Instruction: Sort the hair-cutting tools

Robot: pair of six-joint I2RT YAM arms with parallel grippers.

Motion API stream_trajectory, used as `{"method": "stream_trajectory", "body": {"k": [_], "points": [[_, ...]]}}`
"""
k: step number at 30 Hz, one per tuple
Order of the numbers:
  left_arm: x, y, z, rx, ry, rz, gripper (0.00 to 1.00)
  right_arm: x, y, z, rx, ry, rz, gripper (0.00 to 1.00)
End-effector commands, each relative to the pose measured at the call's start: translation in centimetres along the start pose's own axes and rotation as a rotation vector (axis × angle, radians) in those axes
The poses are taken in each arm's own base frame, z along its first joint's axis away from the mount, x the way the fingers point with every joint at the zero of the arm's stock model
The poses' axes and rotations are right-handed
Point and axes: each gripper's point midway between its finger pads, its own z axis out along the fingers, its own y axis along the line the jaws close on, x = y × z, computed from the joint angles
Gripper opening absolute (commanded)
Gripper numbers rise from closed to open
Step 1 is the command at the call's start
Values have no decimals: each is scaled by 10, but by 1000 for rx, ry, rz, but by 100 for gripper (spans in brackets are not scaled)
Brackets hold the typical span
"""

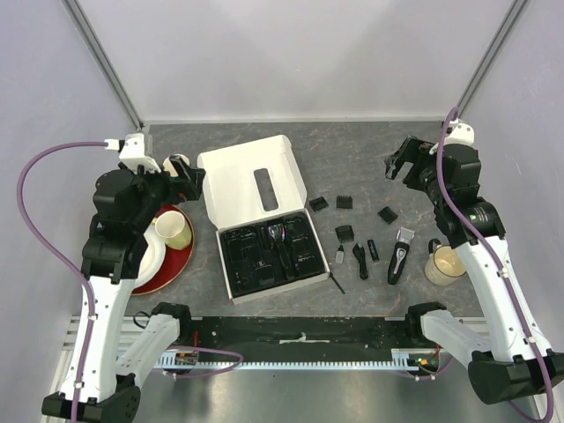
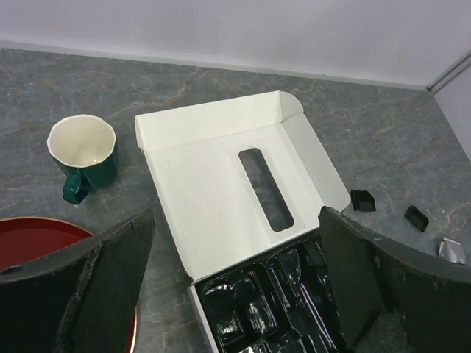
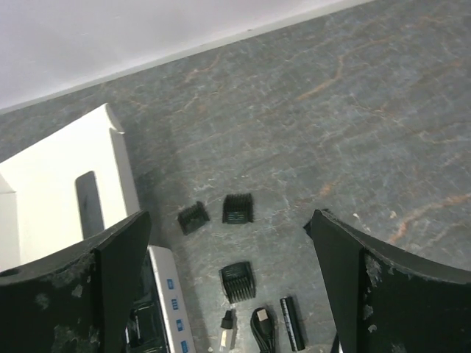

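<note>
The silver-and-black clipper [image 1: 399,254] lies on the table right of the white box [image 1: 251,181]. Three black comb guards [image 1: 318,204] [image 1: 344,202] [image 1: 388,213] lie behind it and another [image 1: 345,233] lies nearer. A tiny brush [image 1: 339,256], a coiled black cable [image 1: 359,261], a short black stick [image 1: 374,250] and a slim stick [image 1: 337,284] lie beside the clipper. In the right wrist view I see guards [image 3: 238,208] [image 3: 238,281] and the brush [image 3: 227,327]. My left gripper [image 1: 189,176] [image 2: 235,235] is open and empty, above the box's left side. My right gripper [image 1: 398,161] [image 3: 228,235] is open and empty, high behind the tools.
The box's black tray [image 1: 269,256] [image 2: 280,301] sits in front of its open lid [image 2: 221,169]. A red plate [image 1: 176,260] with a cream mug [image 1: 173,229] is at left. A green-sided mug [image 2: 82,151] stands behind it. Another cream mug [image 1: 443,264] stands right of the clipper.
</note>
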Motion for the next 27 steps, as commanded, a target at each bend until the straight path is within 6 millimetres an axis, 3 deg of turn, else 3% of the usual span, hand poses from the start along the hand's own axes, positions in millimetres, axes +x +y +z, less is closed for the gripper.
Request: {"method": "stream_trajectory", "body": {"k": [1,6,9,13,16,20,22,23,27], "points": [[2,4,4,-18,-2,1,100,9,-21,0,110,12,12,98],[13,18,10,-96,14,-65,100,19,-8,-2,36,91,-8,98],[23,26,12,-137,24,-103,100,39,-15,0,54,177,-51,98],[40,20,15,-80,44,-78,100,68,-38,0,146,290,-94,98],[40,24,17,-96,12,-108,99,84,-46,-1,169,330,-104,98],[26,29,29,-146,-56,-210,99,109,-54,4,184,383,-107,98],[4,15,38,-67,-120,-212,97,127,-63,7,210,421,-107,98],[0,3,41,3,-123,-205,96,135,-67,9,229,440,-108,98],[-12,-16,54,113,-148,-211,94,162,-87,5,337,474,-59,95]]}}
